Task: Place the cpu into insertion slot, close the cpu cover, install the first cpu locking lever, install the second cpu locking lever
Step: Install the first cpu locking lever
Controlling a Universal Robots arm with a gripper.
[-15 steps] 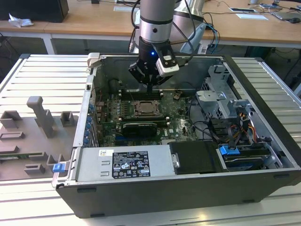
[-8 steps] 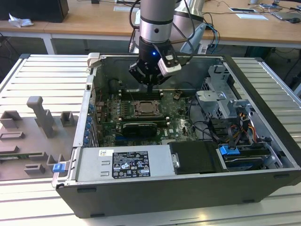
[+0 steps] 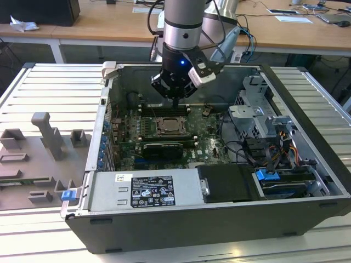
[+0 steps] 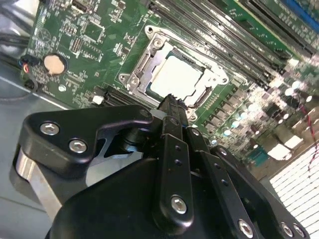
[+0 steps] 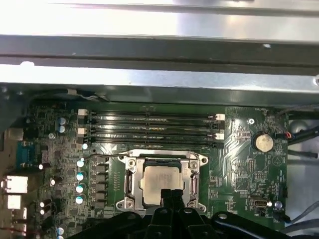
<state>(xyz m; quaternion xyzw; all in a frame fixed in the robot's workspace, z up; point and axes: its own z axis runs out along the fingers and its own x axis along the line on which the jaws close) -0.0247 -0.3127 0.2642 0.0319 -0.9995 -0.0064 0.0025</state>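
While the gripper (image 3: 175,101) hangs just above the green board (image 5: 239,149), its fingers (image 4: 172,114) are pressed together and hold nothing. The cpu (image 5: 158,183) sits in the insertion slot (image 5: 130,180), with the cpu cover (image 5: 192,183) lying flat around it.

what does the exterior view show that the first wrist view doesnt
Exterior view alone: the arm above the open computer case, the power supply box, drive cables and a grey fixture tray beside the case.

First wrist view alone: a coin battery on the board.

Both: the gripper above the cpu, which sits in the insertion slot with the cpu cover down around it, and the memory slots.
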